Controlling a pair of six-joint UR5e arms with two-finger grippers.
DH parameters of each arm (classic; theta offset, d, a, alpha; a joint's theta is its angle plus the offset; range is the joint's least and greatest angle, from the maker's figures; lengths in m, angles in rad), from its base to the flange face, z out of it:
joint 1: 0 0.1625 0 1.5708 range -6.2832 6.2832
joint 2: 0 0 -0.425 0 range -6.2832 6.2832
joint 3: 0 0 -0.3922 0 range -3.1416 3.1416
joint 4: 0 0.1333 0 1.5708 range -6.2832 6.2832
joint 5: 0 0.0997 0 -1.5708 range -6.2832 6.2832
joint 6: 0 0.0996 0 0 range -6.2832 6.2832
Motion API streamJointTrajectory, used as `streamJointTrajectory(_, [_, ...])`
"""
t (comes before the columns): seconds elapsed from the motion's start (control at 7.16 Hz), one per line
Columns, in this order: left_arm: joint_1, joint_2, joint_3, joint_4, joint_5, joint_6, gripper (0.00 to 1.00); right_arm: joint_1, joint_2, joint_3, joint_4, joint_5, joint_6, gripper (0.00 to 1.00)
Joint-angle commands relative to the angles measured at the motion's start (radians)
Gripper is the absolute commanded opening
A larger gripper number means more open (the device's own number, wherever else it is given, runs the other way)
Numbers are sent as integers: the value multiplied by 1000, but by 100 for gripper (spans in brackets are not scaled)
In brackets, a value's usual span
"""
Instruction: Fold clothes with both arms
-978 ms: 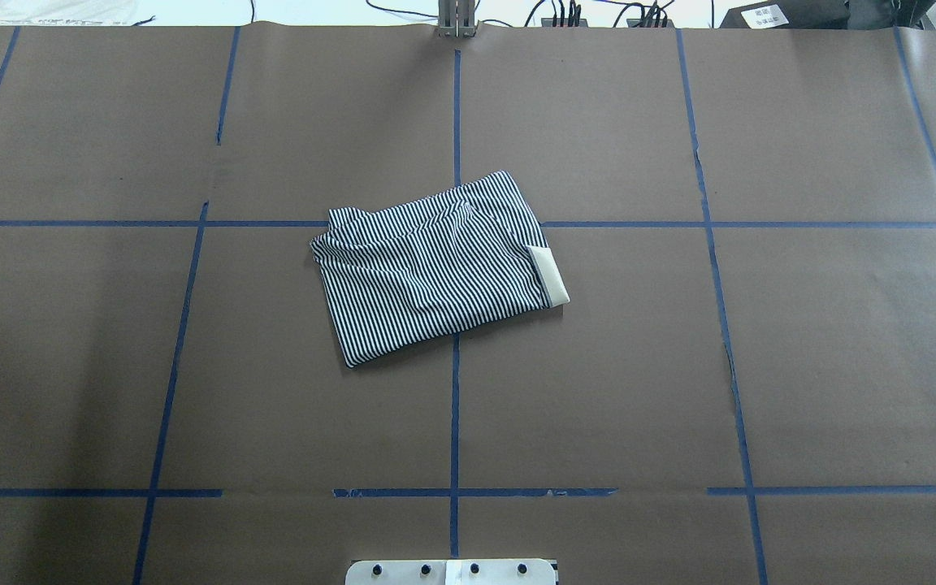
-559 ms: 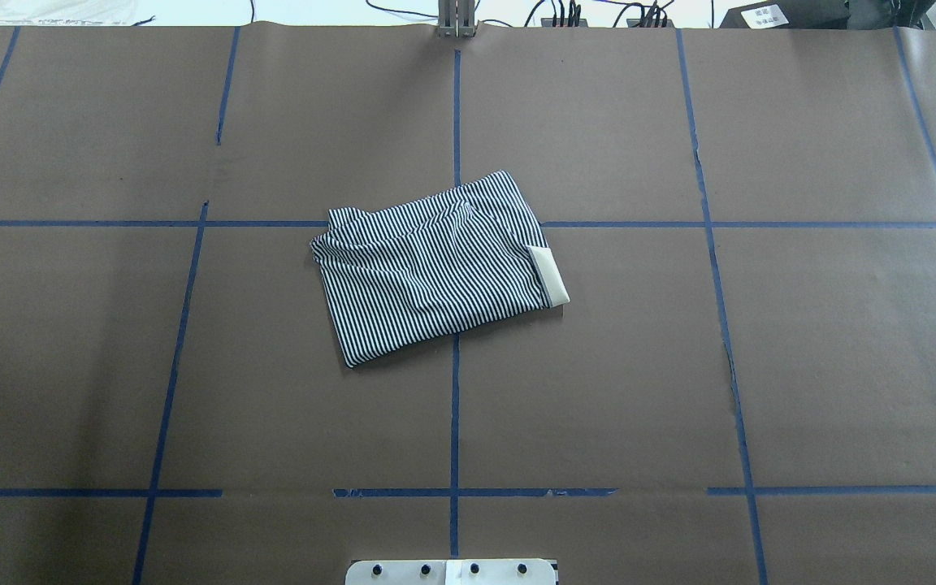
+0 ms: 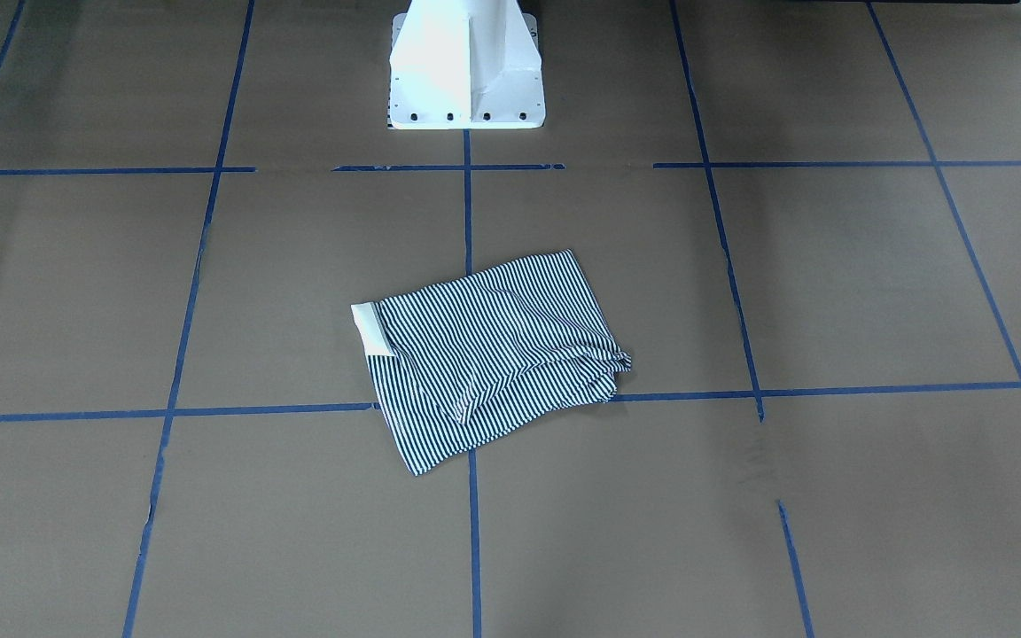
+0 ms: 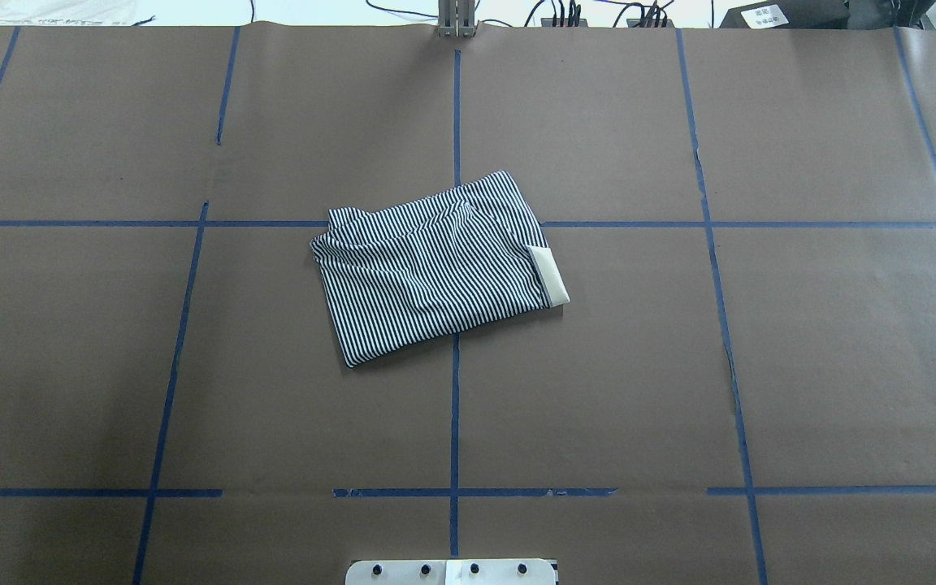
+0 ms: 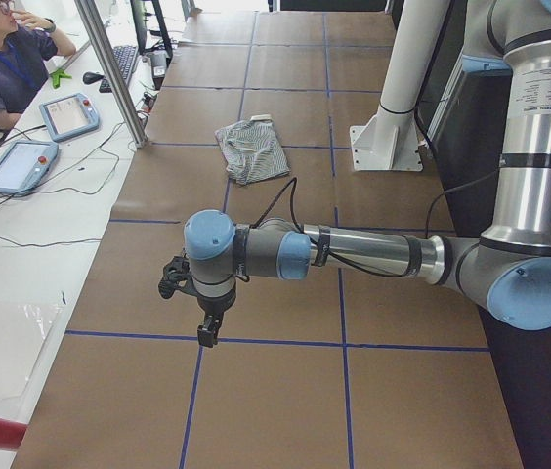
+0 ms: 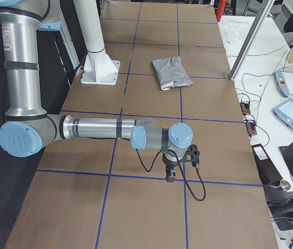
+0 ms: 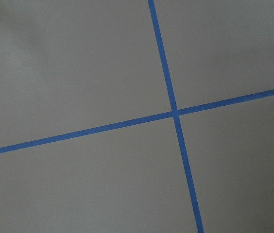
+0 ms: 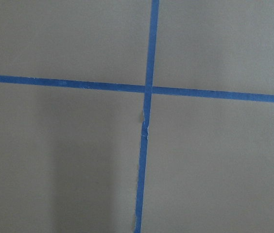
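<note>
The striped polo shirt lies folded into a small tilted rectangle near the table's middle, its cream collar showing at one end. It also shows in the front view and both side views. No gripper touches it. My left gripper hangs over bare table near the left end, far from the shirt. My right gripper hangs over bare table near the right end. I cannot tell whether either is open or shut. The wrist views show only brown paper and blue tape.
The white pedestal base stands on the near side of the shirt. Blue tape lines grid the brown paper. A metal post, teach pendants, cables and a seated operator line the far side.
</note>
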Motion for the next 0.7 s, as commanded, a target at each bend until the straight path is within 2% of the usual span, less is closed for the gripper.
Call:
streamJointTrajectory(0.0, [0, 1, 4, 3, -2, 1, 100, 0, -3, 68, -6, 6, 6, 100])
streamJointTrajectory(0.56, [0, 0, 10, -4, -7, 1, 100, 0, -3, 63, 0, 14, 35, 100])
